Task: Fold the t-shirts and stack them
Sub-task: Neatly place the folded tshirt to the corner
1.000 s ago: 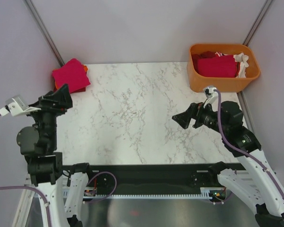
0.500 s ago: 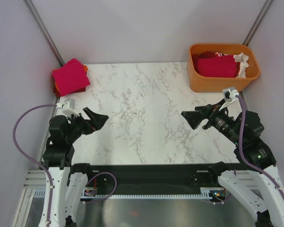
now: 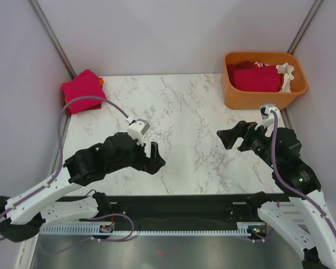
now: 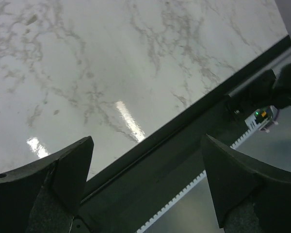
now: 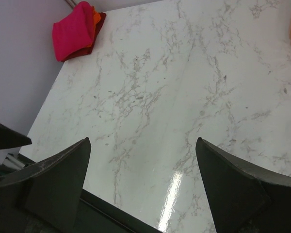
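At the far left corner of the tabletop [image 3: 185, 109] a folded stack [image 3: 83, 91] is seen. A crimson-pink t-shirt [image 5: 72, 36] lies on top, with orange and dark red edges showing beneath. The left pincer [image 3: 153, 157] is held high over the near middle of the tabletop, jaws spread wide with nothing between them. The right pincer [image 3: 229, 137] is held over the right half, likewise wide apart and empty, and is pointed leftward. At the far right corner the orange tub [image 3: 263, 101] is set with its long axis along the far edge, and unfolded t-shirts [image 3: 255, 78], dark red and white, are heaped inside.

The next shirt is judged to be due from the tub. It lies beyond and to the right of the right pincer, which is near it, while the left pincer is well apart. The right arm is therefore taken as the better placed.

Since a second ago the left arm has been swung from an upright stance beside the stack to a lower stretch toward the middle. The right pincer has been shifted only slightly. Stack and tub are unmoved.
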Available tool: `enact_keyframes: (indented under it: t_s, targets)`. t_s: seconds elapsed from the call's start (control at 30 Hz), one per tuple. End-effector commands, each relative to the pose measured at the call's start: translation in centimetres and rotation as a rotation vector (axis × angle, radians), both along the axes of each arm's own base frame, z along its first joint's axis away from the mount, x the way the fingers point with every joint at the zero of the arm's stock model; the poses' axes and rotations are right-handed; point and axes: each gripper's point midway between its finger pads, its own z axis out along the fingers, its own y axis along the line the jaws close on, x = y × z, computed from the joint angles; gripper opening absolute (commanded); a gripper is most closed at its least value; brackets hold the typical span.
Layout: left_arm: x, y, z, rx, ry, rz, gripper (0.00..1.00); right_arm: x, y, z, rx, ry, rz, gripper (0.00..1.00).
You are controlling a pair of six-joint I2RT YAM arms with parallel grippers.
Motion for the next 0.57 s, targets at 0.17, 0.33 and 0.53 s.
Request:
enact_keyframes:
  t_s: [0.17, 0.33, 0.53]
  targets:
    - [-0.8, -2.5, 1.4, 0.068, -0.078, -0.072, 1.00, 0.1, -2.3, 1.2, -0.092, -0.040, -0.085, 0.98]
    - [3.5, 15.1, 1.9, 0.343, -0.350, 0.735, 1.00, 0.4, -2.3, 0.8, -0.097, -0.048, -0.093, 0.98]
    - [3.0, 15.6, 1.3, 0.338, -0.341, 0.712, 1.00, 1.1, -2.0, 0.6, -0.103, -0.046, -0.092, 0.98]
